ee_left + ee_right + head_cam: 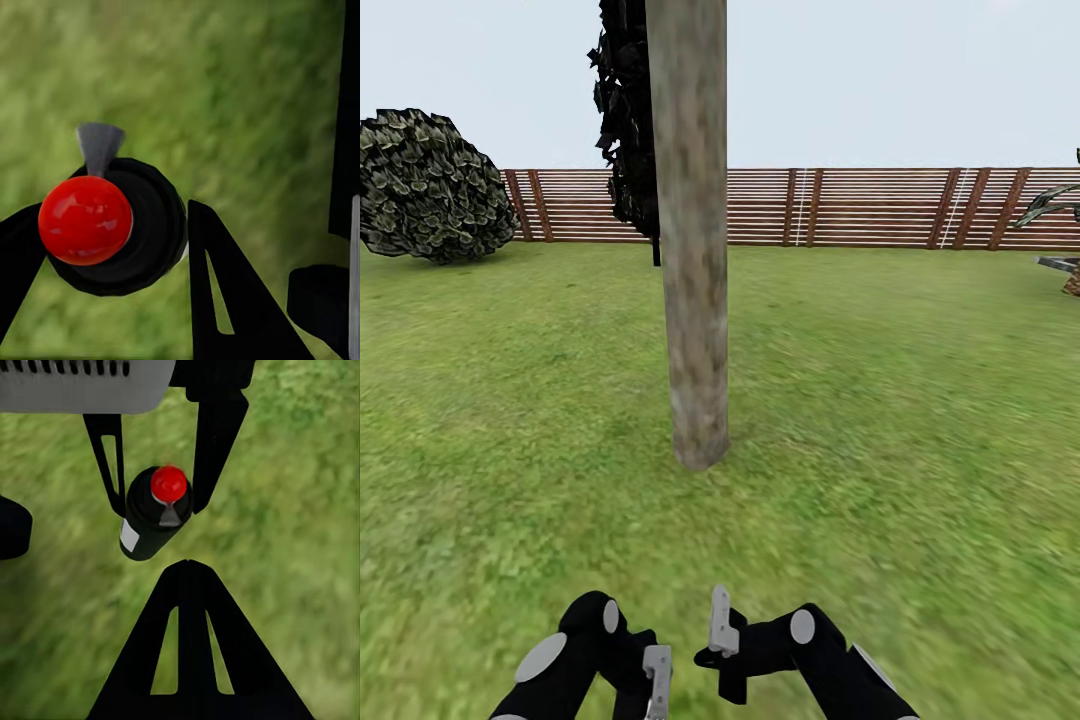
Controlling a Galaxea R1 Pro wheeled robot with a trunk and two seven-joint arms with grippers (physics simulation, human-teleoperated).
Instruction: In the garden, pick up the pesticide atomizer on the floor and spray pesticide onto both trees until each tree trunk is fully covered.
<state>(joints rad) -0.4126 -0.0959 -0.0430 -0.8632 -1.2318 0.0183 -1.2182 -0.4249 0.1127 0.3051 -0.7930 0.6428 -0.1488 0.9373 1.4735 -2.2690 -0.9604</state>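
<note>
A: The atomizer point(156, 514)?
B: A dark can with a red cap and grey nozzle, clamped between the left gripper's point(157, 491) fingers above the grass point(920, 420).
A: The tree?
B: One trunk point(693, 250), thick, mottled grey-brown, stands upright dead ahead.

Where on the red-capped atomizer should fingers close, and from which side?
Grip the atomizer on its dark round body, below the red cap, from opposite sides. The straight wall suits a pinch, and cap and grey nozzle stay free. The left fingers flank it so.
</note>
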